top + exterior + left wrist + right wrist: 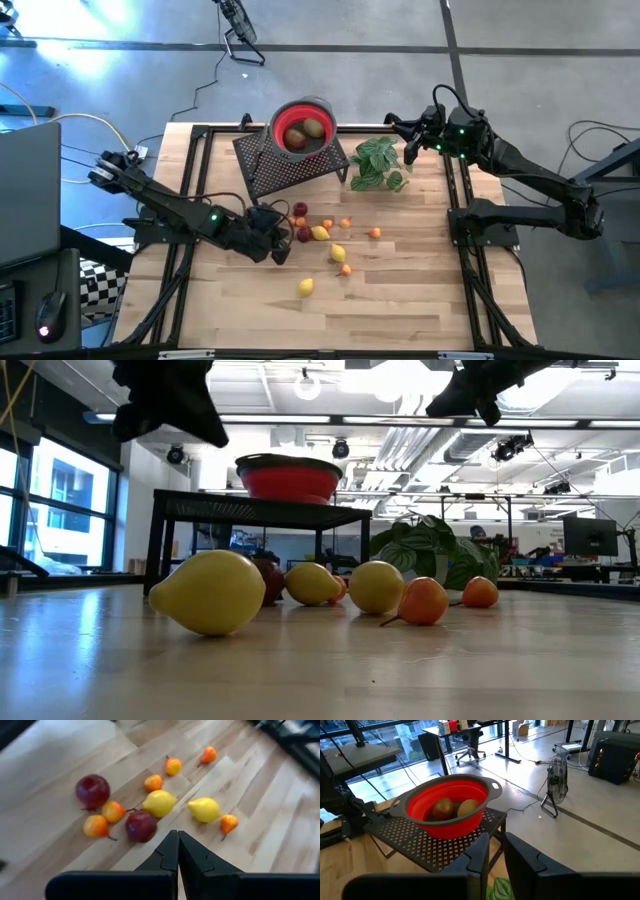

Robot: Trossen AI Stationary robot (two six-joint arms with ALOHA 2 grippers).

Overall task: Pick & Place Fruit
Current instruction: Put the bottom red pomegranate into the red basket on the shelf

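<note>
no readable text, labels, brands, numbers or signs in any view

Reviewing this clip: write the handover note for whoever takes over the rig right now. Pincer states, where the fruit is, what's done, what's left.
Left pincer: shut, empty, raised over the table beside the loose fruit cluster.
Right pincer: waiting, empty, raised near the table's far right, above the leafy plant.
Done: two brownish fruits lie in the red bowl on the black mesh stand.
Left: loose pieces on the table, namely three lemons, one apart nearest the front edge, two dark red fruits and several small orange ones. None is gripped yet; they presumably go to the bowl.
</note>
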